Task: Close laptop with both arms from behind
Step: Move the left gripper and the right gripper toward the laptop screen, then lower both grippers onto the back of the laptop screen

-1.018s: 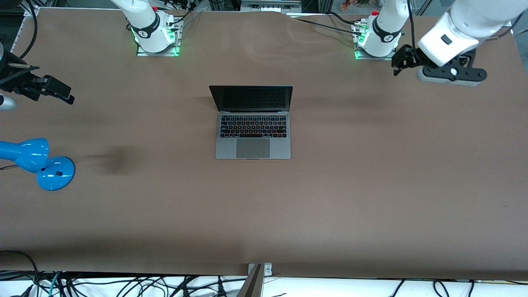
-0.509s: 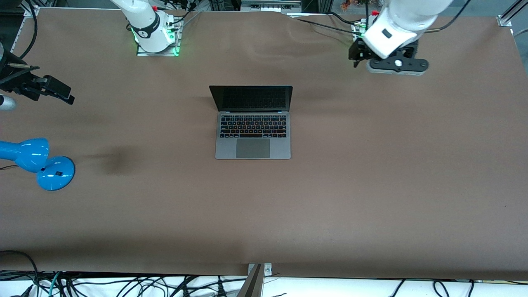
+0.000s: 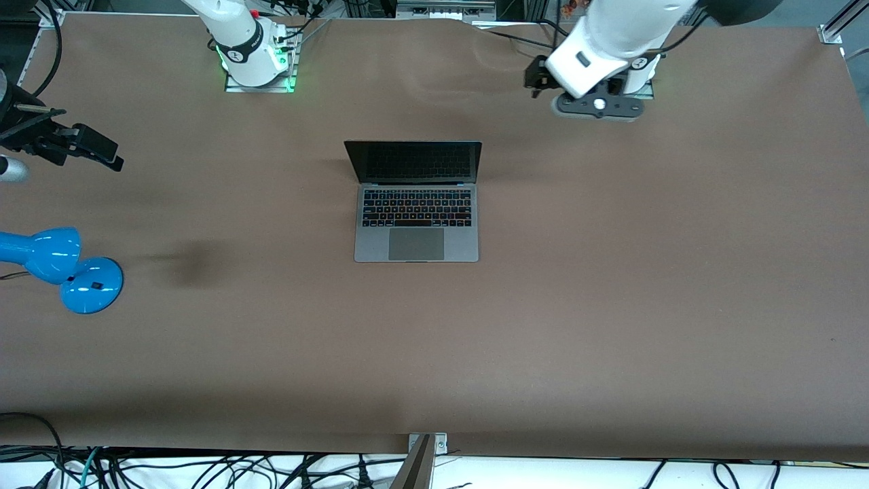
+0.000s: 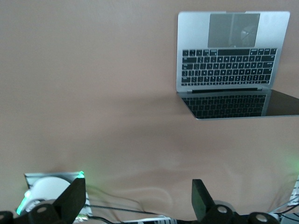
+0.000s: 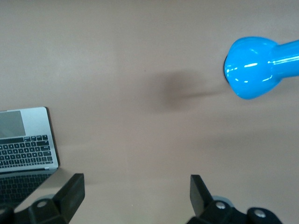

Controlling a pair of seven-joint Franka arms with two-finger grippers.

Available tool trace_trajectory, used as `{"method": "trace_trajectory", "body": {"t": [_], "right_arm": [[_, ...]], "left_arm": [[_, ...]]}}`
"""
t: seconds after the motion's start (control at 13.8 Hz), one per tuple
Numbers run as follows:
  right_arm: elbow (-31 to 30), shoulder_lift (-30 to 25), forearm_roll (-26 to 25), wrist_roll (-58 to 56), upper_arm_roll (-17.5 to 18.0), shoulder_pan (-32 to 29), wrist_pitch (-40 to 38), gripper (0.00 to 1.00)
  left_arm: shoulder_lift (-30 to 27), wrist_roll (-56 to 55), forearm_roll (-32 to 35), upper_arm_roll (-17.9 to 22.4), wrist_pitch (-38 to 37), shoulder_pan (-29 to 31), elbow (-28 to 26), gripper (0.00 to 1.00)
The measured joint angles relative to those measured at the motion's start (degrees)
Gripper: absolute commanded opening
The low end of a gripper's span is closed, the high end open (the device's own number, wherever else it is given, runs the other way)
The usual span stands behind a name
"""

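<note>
Brown table (image 3: 611, 305) with the laptop (image 3: 416, 204) open at its middle, screen upright toward the arms' bases. Left gripper (image 4: 138, 201) hangs over the table near its arm's base, fingers wide apart, empty. Right gripper (image 5: 137, 196) waits at the right arm's end, likewise spread and empty, near a blue lamp (image 3: 61, 268).

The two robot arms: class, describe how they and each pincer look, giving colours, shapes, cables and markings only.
Both arms are white and rounded, with black joint bands and black cables. Their bases sit on metal plates lit green, with small red parts. The left pincer is black on a grey mount with a white dot; the right pincer is black. Each has two flat black fingers.
</note>
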Motion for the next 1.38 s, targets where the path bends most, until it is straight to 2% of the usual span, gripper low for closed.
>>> {"method": "trace_trajectory", "body": {"t": [0.15, 0.36, 0.44, 0.51, 0.58, 0.65, 0.73, 0.8, 1.02, 1.09, 1.16, 1.24, 1.31, 1.38], "right_arm": [[-0.02, 0.13, 0.17, -0.05, 1.55, 0.33, -3.1, 1.0], [-0.09, 1.28, 0.43, -0.04, 6.18, 0.91, -10.2, 1.0], [-0.11, 1.91, 0.6, -0.04, 8.14, 1.08, -12.2, 1.0], [-0.15, 2.49, 0.72, -0.01, 10.36, 1.19, -13.44, 1.0], [-0.35, 3.05, 0.8, 0.12, 12.81, 1.29, -13.96, 1.0], [-0.79, 3.5, 0.84, 0.37, 15.37, 1.4, -14.05, 1.0], [-1.55, 3.83, 0.87, 0.71, 17.95, 1.54, -13.88, 1.0], [-2.67, 4.02, 1.21, 1.36, 20.19, 1.72, -13.13, 1.0], [-7.71, 4.06, 4.64, 9.28, 25.92, 1.87, -7.03, 0.99], [-9.44, 4.07, 5.13, 13.42, 28.19, 1.87, -4.56, 0.92], [-11.39, 4.08, 5.33, 17.4, 30.75, 1.9, -1.67, 0.78], [-13.66, 4.09, 5.41, 21.05, 33.5, 1.94, 1.69, 0.34], [-15.99, 4.09, 5.43, 24.4, 36.18, 2.0, 5.04, 0.0], [-18.14, 4.1, 5.43, 26.95, 38.57, 2.06, 8.01, 0.0]], "left_arm": [[2.34, -3.91, -1.38, -3.47, 0.21, -0.14, 0.07, 1.0], [7.1, -8.85, -3.1, -6.7, 2.66, -1.46, 0.12, 0.99], [8.72, -10.53, -3.19, -7.17, 3.82, -2.52, 0.17, 0.94], [10.26, -12.21, -3.31, -7.41, 4.33, -3.48, 0.2, 0.81], [11.73, -13.36, -3.5, -7.6, 4.69, -4.28, 0.26, 0.62], [13.02, -14.22, -3.83, -7.74, 4.99, -5.02, 0.37, 0.31], [14.06, -15.17, -4.14, -7.92, 5.44, -5.7, 0.51, 0.04], [14.75, -16.45, -4.54, -7.99, 5.72, -6.19, 0.64, 0.0], [15.69, -19.49, -6.36, -8.04, 6.82, -6.48, 0.79, 0.0], [16.17, -20.01, -6.5, -8.04, 6.91, -6.46, 0.8, 0.0], [16.9, -20.17, -6.52, -8.02, 6.96, -6.45, 0.79, 0.0], [17.77, -20.2, -6.52, -8.01, 7.04, -6.44, 0.79, 0.0], [18.65, -20.21, -6.52, -7.98, 7.18, -6.43, 0.78, 0.0], [19.37, -20.21, -6.52, -7.98, 7.55, -6.41, 0.77, 0.0]]}}
